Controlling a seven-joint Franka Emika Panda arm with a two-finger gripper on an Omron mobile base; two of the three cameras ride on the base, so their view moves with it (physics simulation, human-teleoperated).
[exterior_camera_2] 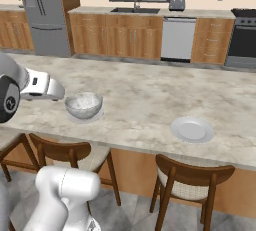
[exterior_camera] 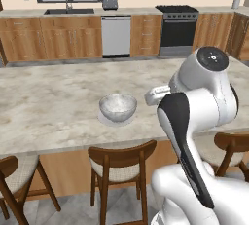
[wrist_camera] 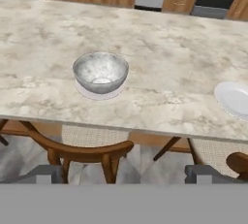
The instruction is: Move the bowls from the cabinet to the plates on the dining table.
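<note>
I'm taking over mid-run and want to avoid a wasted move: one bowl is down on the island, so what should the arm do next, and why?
Probably back away and head for the cabinet to fetch the second bowl. The marbled bowl already sits on a plate on the dining table, the second plate lies bare, and the gripper is open and pulled back over the stools, holding nothing.

Marbled grey-white bowl (wrist_camera: 100, 72), pale grey plate (wrist_camera: 234, 98), beige-grey marbled table (wrist_camera: 160, 48)
</note>
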